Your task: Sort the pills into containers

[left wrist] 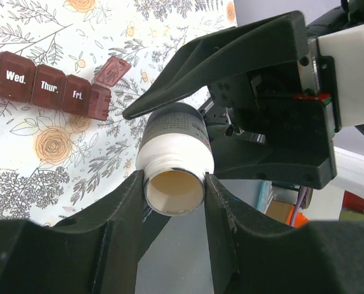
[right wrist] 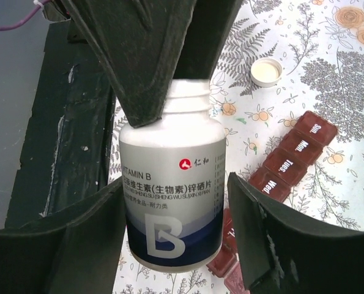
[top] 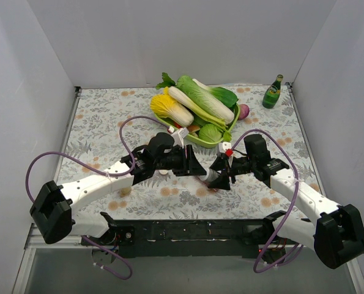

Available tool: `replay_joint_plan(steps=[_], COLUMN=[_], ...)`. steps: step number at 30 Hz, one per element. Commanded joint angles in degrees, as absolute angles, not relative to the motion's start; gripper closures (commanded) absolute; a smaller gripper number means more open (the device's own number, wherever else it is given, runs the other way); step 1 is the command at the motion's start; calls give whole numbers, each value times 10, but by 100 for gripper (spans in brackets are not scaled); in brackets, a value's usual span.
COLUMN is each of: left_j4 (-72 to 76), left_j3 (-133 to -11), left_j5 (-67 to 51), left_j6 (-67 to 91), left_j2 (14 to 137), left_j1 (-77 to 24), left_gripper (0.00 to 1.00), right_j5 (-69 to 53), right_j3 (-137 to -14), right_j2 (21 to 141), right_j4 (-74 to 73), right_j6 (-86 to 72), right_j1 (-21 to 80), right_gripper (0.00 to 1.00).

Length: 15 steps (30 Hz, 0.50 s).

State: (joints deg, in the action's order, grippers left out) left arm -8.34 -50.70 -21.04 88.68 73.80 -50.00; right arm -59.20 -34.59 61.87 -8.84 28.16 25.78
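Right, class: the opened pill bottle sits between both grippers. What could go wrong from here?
1. The bottle is uncapped, its cap lying aside, so a careless tilt could spill pills outside the organiser.
2. The left gripper pinches only the narrow neck. If the right gripper around the body lets go, the bottle might swing or slip.
3. Only the organiser's small end lid stands open, an easy target to miss.
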Motion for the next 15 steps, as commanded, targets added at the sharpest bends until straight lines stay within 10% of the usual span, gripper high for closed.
replay_joint_plan(steps=[1, 15], left_j4=[-132, -163], left_j3=[-558, -583], left_j5=[-184, -167], left_j6=[882, 882], left_j2=[735, 766], left_j1=[-505, -511], left_gripper=[100, 100], right_j5=[-578, -559], right_j3=[-348, -364], right_j2=[614, 613], right_j4=[-72, -75], right_j6=[275, 264], right_j1=[261, 262], right_gripper=[26, 27])
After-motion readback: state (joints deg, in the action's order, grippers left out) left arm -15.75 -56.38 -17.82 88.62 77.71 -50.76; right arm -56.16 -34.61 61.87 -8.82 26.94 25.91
